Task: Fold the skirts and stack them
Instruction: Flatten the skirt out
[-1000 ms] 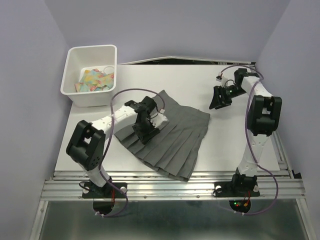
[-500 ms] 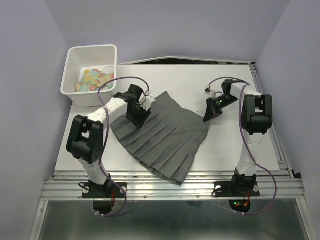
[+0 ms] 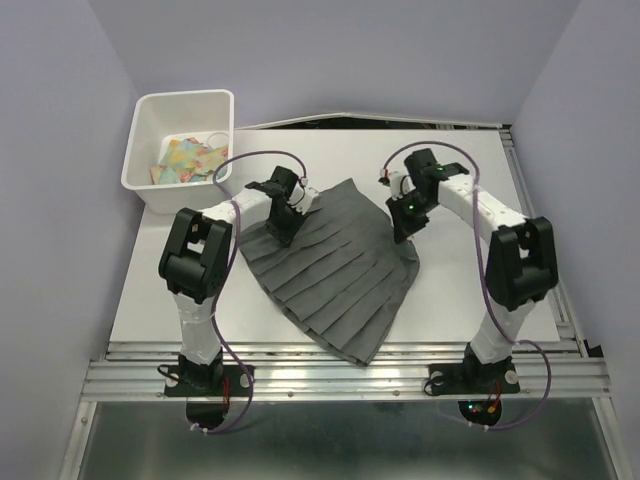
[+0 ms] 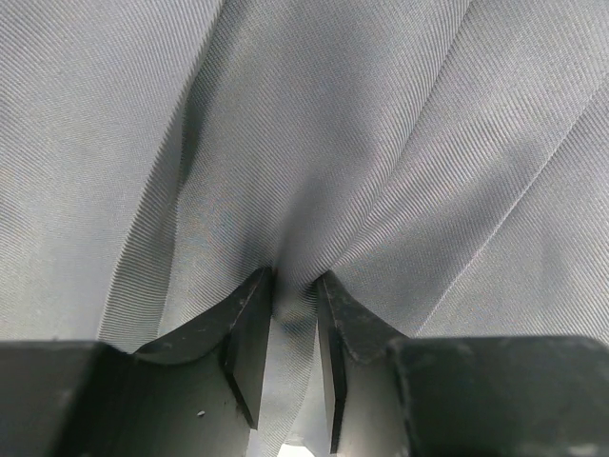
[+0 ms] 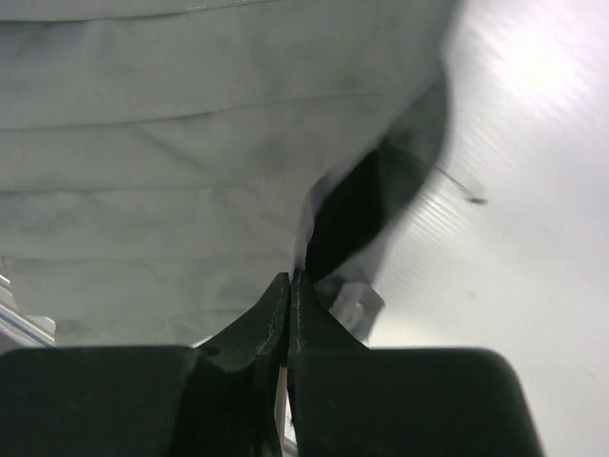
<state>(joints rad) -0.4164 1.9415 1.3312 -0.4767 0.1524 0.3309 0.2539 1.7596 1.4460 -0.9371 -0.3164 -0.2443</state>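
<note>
One dark grey pleated skirt [image 3: 335, 270] lies spread on the white table, hem toward the near edge. My left gripper [image 3: 283, 216] is at its far left edge. In the left wrist view the gripper [image 4: 291, 286] is shut on a bunched fold of the skirt [image 4: 381, 124], with creases running out from the black fingertips [image 4: 249, 319]. My right gripper [image 3: 404, 222] is at the skirt's far right corner. In the right wrist view it [image 5: 290, 278] is shut, and the lifted edge of the skirt [image 5: 171, 162] meets its tips.
A white bin [image 3: 135, 165] holding colourful cloths [image 3: 190, 158] stands at the far left corner. Bare table [image 3: 470, 290] lies to the right of the skirt. Metal rails [image 3: 340, 375] run along the near edge by the arm bases.
Both grippers moved to the skirt's far edge. The left one went from the skirt's middle to its far left and closed on a fold. The right one swung left and shut at the corner.
</note>
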